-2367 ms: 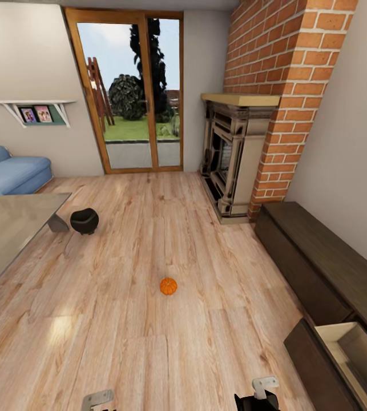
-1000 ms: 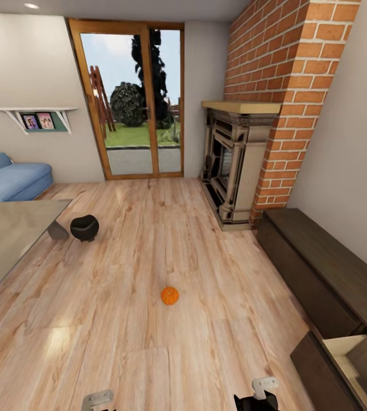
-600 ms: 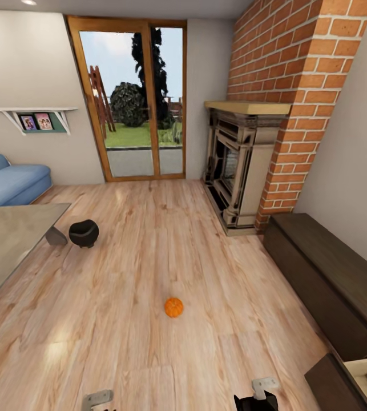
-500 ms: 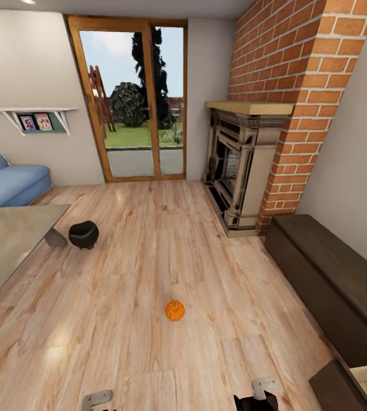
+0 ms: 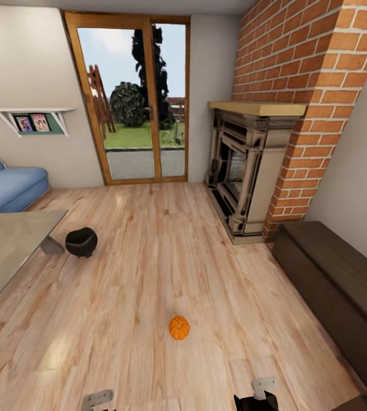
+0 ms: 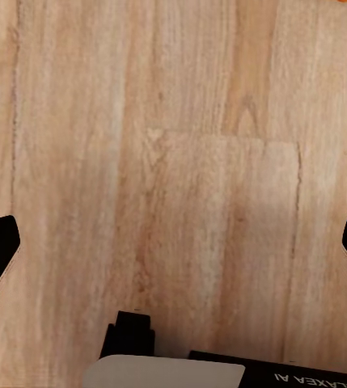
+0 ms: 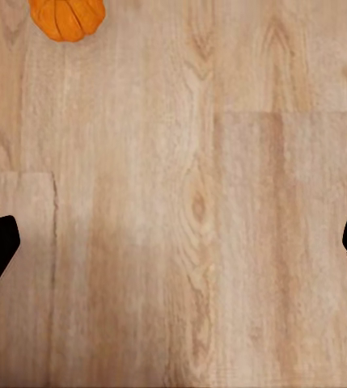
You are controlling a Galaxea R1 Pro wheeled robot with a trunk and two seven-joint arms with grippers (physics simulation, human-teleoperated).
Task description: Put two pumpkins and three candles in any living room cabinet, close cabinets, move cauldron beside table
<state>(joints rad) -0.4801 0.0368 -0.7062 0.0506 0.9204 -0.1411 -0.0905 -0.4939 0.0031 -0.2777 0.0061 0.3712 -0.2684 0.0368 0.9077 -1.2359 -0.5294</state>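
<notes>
Head camera is advancing and swinging a little: against the earlier frames the whole room is sitting lower and nearer, so this reads as the robot moving, not the things. One pumpkin (image 5: 179,327) is lying alone on the wooden floor (image 5: 149,257), mid-room, now lower in the head view than a moment ago and closer to the robot; it is also showing at the edge of the right wrist view (image 7: 66,16). The black cauldron (image 5: 81,242) is standing on the floor just beside the corner leg of the glass-topped bench (image 5: 6,251) at the left, unchanged relative to it. The long dark cabinet (image 5: 337,285) is running along the right wall past the brick fireplace (image 5: 246,165); the pulled-out drawer with its pale inside, plain 2.4 s ago, is now sliding out of frame at the lower right, only a dark corner remaining. Blue sofa (image 5: 6,185) and glazed garden door (image 5: 132,103) are lying beyond. Left pincer (image 6: 173,250) is hanging released over bare floorboards, fingertips spread wide to both edges of its wrist view. Right pincer (image 7: 173,250) is likewise spread wide and gripping nothing, floor beneath it, the pumpkin lying ahead of its fingers.
</notes>
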